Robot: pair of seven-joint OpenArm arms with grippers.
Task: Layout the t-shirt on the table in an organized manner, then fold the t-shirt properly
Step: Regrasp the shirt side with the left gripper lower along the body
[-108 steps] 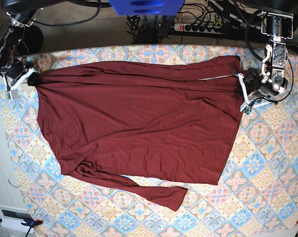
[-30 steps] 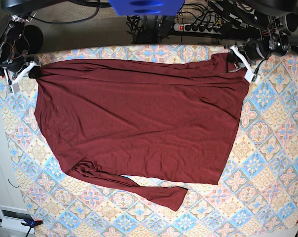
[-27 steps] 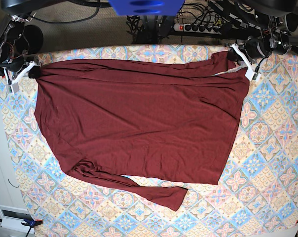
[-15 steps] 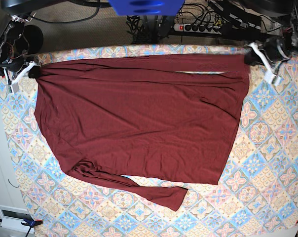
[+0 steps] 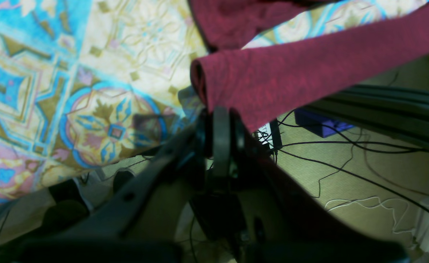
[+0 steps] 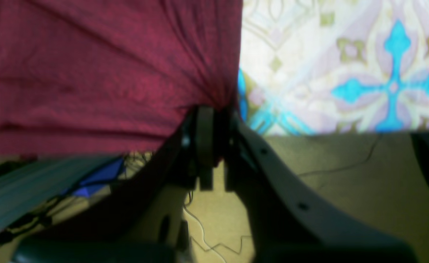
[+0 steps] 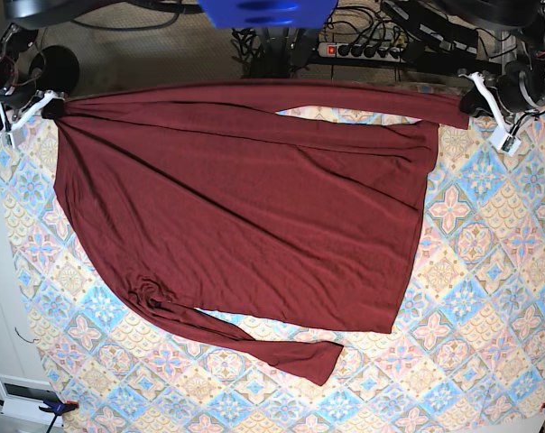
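Observation:
The dark maroon t-shirt (image 7: pixel 245 207) lies spread over the table (image 7: pixel 489 298), its top edge pulled taut. One long sleeve (image 7: pixel 345 97) stretches along the far edge to my left gripper (image 7: pixel 471 101) at the far right, which is shut on the sleeve's cuff (image 5: pixel 236 84). At the far left corner my right gripper (image 7: pixel 54 108) is shut on a bunched corner of the t-shirt (image 6: pixel 214 98). The other sleeve (image 7: pixel 254 341) lies folded across the near hem.
Beyond the table's far edge are a floor with a power strip (image 7: pixel 363 50), cables and dark arm bases. A blue part (image 7: pixel 268 11) hangs at top centre. A white box (image 7: pixel 24 397) sits at the near left corner.
Both grippers have lifted and pulled outward. The top sleeve has drawn out straight along the far edge, and the shirt's body has shifted slightly toward the far left.

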